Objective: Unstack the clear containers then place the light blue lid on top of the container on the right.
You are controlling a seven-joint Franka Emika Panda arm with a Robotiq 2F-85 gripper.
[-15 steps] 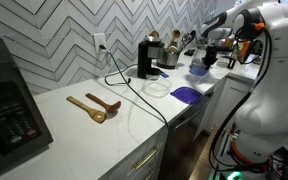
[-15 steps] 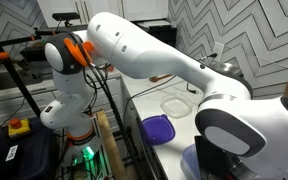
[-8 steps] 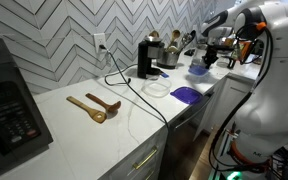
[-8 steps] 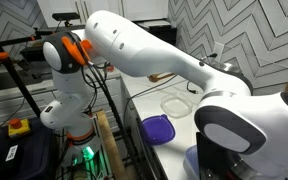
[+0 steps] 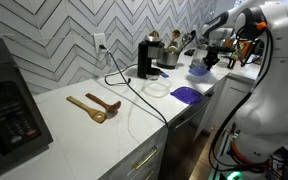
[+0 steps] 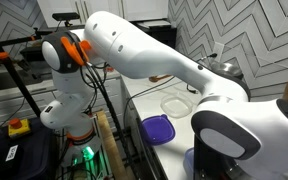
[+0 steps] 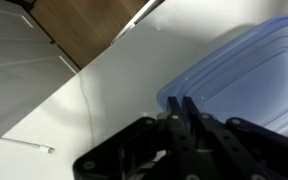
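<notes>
The light blue lid (image 7: 246, 88), pale blue with a raised rim, fills the right of the wrist view. In an exterior view it lies on the counter's far end (image 5: 198, 71). My gripper (image 7: 181, 104) is shut, with its fingertips together over the lid's near edge. I cannot tell whether they pinch the rim. In an exterior view the gripper (image 5: 207, 60) hangs just above the lid. The clear containers (image 5: 156, 88) sit mid-counter near the coffee maker, also seen as a transparent tub (image 6: 176, 103). I cannot tell whether they are stacked.
A darker blue-purple lid (image 5: 186, 95) lies near the counter's front edge (image 6: 156, 129). Two wooden spoons (image 5: 94, 106), a black cable (image 5: 134, 95) and a coffee maker (image 5: 147, 58) share the counter. More appliances stand against the back wall behind the gripper.
</notes>
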